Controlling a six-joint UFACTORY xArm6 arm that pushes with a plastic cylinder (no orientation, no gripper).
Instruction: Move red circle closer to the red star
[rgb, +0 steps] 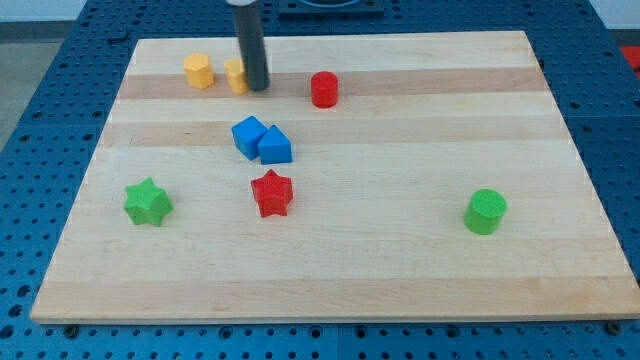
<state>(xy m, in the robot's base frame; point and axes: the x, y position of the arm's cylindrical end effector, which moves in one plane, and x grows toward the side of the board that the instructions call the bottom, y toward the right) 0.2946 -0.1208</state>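
Resting my tip against a yellow block, left of the red circle; grasping nothing; red star well below.

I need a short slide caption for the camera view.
My tip rests beside a yellow block, left of the red circle; the red star lies below.

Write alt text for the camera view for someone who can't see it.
My tip rests near the board's top edge, against a yellow block, left of the red circle. The red star lies below two touching blue blocks. Also present: a yellow hexagon, green star, green circle.
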